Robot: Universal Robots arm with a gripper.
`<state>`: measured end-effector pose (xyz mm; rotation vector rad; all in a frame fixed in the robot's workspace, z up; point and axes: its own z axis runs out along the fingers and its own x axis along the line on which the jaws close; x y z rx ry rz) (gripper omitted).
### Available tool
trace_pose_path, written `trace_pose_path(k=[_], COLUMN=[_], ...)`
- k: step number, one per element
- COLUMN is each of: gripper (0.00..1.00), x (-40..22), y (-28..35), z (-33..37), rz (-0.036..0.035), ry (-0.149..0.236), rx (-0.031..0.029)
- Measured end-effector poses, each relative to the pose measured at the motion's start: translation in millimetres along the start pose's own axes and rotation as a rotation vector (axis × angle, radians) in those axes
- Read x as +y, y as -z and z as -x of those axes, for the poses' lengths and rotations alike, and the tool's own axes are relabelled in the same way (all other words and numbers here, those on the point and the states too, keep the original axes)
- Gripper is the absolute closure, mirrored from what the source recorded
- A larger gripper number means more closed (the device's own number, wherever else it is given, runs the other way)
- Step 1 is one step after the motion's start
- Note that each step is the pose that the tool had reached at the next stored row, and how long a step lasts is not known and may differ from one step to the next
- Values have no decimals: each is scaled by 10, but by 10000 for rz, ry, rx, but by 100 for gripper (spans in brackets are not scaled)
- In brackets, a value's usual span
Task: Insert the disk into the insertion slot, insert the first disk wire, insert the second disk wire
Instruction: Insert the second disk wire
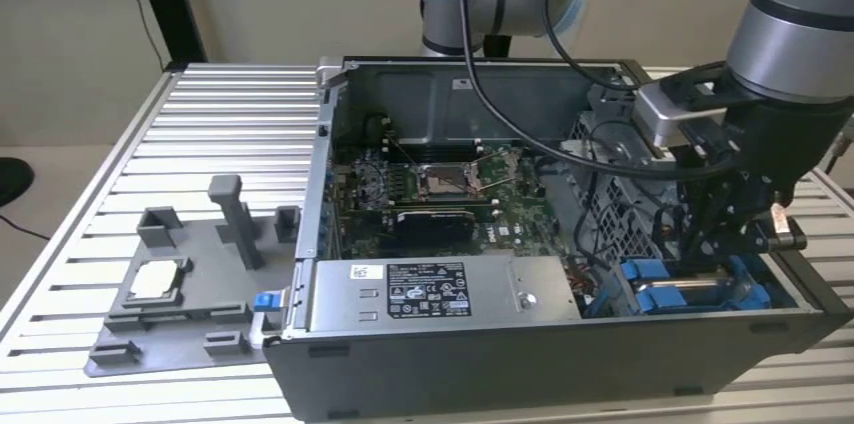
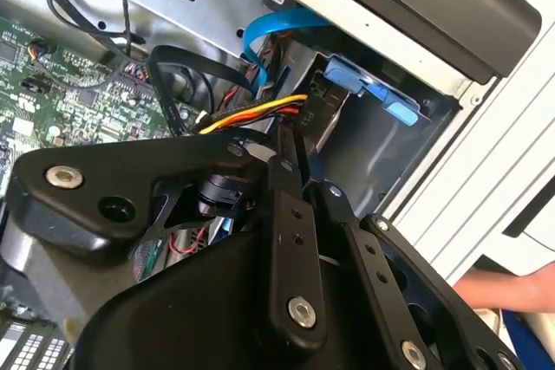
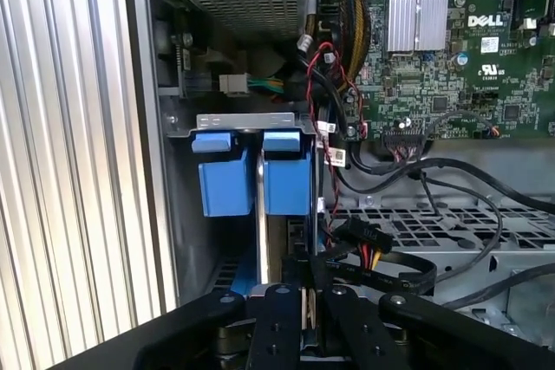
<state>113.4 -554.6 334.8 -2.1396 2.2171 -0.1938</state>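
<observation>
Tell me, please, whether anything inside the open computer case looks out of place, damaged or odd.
Nothing looks damaged or spilled. The pincer hangs inside the computer case, at the insertion slot with its blue guides. Loose cables lie beside that bay, near the arm, but none looks torn. A person's arm shows beyond the table's edge.

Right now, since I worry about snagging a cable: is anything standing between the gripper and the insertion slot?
No solid part visibly blocks it: the gripper sits directly at the insertion slot. A connector with yellow, red and black wires lies right beside the gripper and might snag.
</observation>
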Motion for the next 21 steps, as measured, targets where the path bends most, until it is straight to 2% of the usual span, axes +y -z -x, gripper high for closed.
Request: trace_pose_path(k=[2, 3, 5, 13, 21], gripper=[100, 0, 0, 0, 0], x=[-1, -4, -16, -64, -66], y=[5, 27, 122, 474, 488], z=[0, -1, -6, -23, -24], rz=[-1, -1, 1, 18, 30], ry=[0, -2, 0, 1, 2], rx=[-4, -18, -2, 2, 7])
